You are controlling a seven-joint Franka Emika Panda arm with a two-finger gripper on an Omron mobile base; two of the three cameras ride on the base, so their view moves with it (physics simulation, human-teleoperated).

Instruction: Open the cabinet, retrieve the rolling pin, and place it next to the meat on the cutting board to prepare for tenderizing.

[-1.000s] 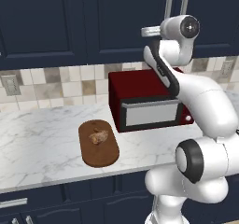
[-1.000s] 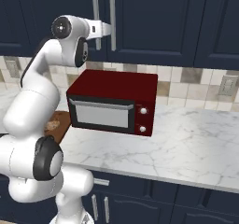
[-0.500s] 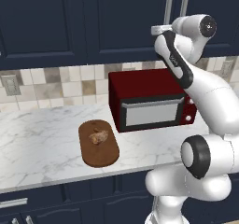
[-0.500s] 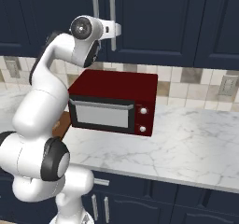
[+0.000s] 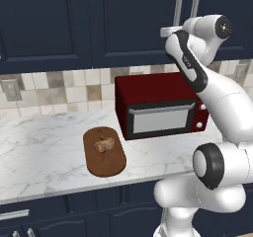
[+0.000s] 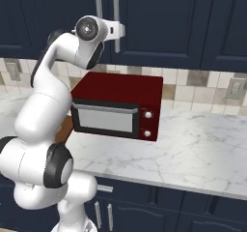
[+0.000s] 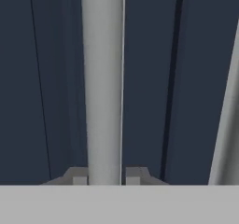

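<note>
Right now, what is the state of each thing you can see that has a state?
cabinet: both doors shut.
cabinet door handle: clamped between the gripper's fingers.
gripper: shut on the handle.
microwave: door closed.
meat: lying on the cutting board.
cutting board: flat on the counter, left of the microwave.

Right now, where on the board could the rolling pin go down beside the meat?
The oval dark brown cutting board is bare in front of the small tan-brown meat chunk. White marble counter to its left is open; the dark red microwave crowds its right.
</note>
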